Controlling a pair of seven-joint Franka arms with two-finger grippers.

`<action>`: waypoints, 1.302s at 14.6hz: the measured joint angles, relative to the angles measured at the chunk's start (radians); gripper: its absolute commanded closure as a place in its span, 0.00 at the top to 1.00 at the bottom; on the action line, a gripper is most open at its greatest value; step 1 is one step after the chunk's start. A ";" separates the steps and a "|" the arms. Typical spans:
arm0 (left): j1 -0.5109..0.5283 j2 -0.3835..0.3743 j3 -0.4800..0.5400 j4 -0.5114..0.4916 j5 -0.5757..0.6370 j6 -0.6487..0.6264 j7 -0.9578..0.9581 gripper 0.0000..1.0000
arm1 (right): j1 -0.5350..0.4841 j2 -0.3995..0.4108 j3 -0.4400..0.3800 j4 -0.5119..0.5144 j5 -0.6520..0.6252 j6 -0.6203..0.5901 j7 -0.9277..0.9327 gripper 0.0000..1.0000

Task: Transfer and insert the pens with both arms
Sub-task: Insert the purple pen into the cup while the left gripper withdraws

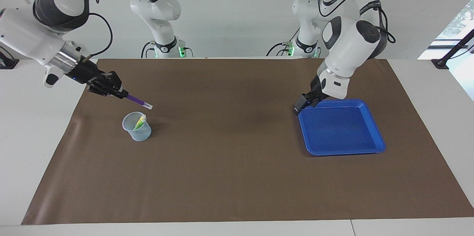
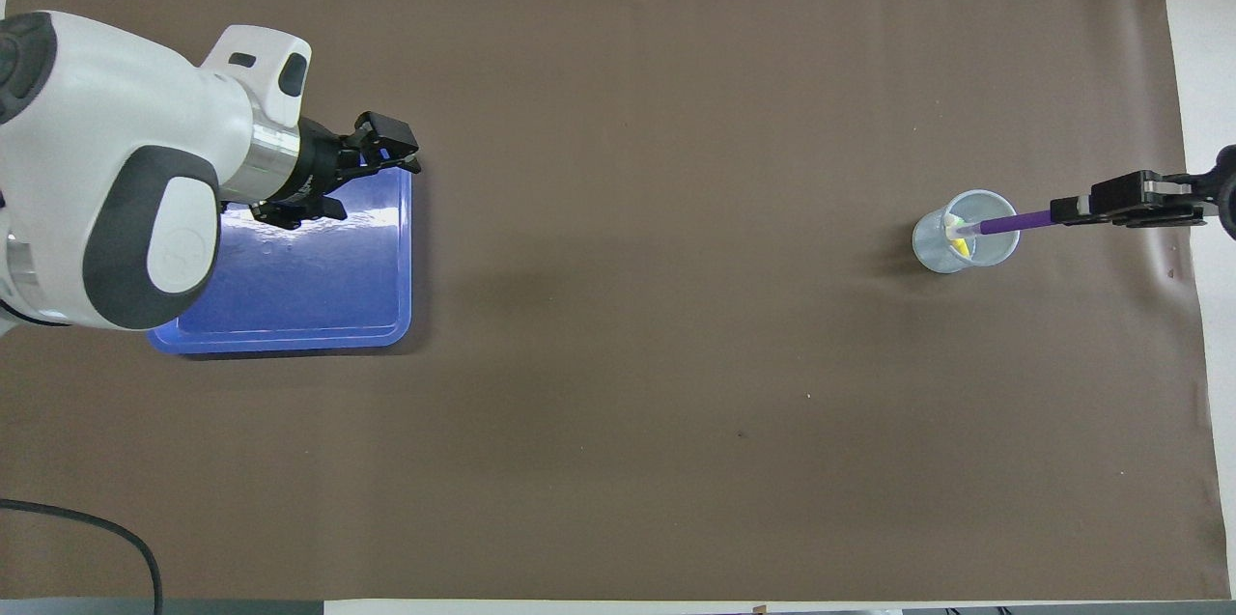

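My right gripper [image 1: 124, 94] is shut on the purple pen [image 1: 139, 100] and holds it tilted, white cap end down, just above the clear plastic cup [image 1: 137, 132]. In the overhead view the purple pen's [image 2: 1019, 223] cap end lies over the cup's [image 2: 932, 243] mouth, with the right gripper [image 2: 1072, 208] beside it. The green pen [image 1: 139, 125] and the yellow pen [image 1: 142, 119] stand in the cup. My left gripper [image 1: 300, 106] is open and empty, high over the corner of the blue tray [image 1: 340, 147] nearest the robots; it also shows in the overhead view [image 2: 386, 152].
The blue tray [image 2: 290, 325] holds nothing and lies toward the left arm's end of the table. A brown mat [image 1: 229, 162] covers most of the table. The cup stands toward the right arm's end.
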 measured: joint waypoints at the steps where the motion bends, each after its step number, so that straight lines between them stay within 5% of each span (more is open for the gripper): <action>1: 0.037 -0.010 0.001 -0.002 0.018 -0.029 0.095 1.00 | -0.022 0.012 0.000 0.000 -0.003 -0.002 -0.026 0.00; 7: 0.218 -0.096 0.002 -0.007 0.120 -0.195 0.485 1.00 | -0.034 0.036 0.007 0.003 -0.040 0.027 -0.051 0.00; 11: 0.222 -0.142 0.000 0.013 0.151 -0.258 0.507 1.00 | -0.038 0.081 0.006 -0.001 -0.040 0.072 -0.104 0.00; 19: 0.221 -0.148 -0.019 0.207 0.197 -0.486 0.512 1.00 | -0.034 0.075 0.010 -0.060 -0.041 0.115 -0.119 0.00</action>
